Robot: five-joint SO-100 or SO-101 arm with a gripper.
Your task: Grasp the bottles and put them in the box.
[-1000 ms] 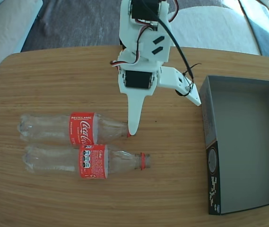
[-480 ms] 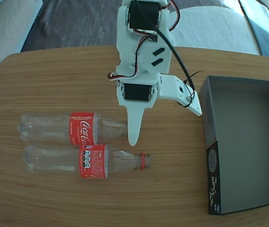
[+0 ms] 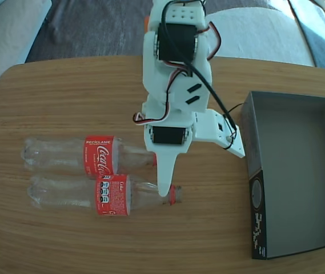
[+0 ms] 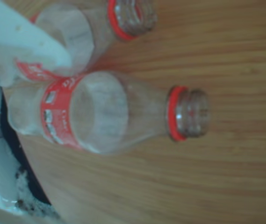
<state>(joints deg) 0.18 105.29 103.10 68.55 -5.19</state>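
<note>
Table: a rounded wooden tabletop [image 3: 65,91] fills the fixed view; its far edge curves in front of grey cushions, and its near edge is cut off by the frame.
Far bottle: a clear Coca-Cola bottle [image 3: 88,155] lies on its side left of centre, red label up, neck pointing right; the arm covers its mouth in the fixed view.
Near bottle: a second clear Coca-Cola bottle [image 3: 102,194] lies parallel, just beside and nearer than the first, its red neck ring at the right end.
Box: a shallow dark grey cardboard box [image 3: 297,171] sits at the right side of the table, open upward, its black left wall carrying white print and a round mark; its right edge runs to the frame edge.
Arm: the white arm reaches down from the far side, over the middle of the table.
Gripper: the gripper [image 3: 202,171] has its jaws spread wide; one long white finger points down onto the near bottle's neck, the other angles right toward the box. Nothing is between them.
Open room: bare wood lies between the bottle mouths and the box, and across the near and far parts of the table.
Wrist view: blurred; both bottles [image 4: 109,116] appear neck-first, with a white finger [image 4: 25,42] over the upper one.
Hard to make out: whether the fingertip touches the neck.
</note>
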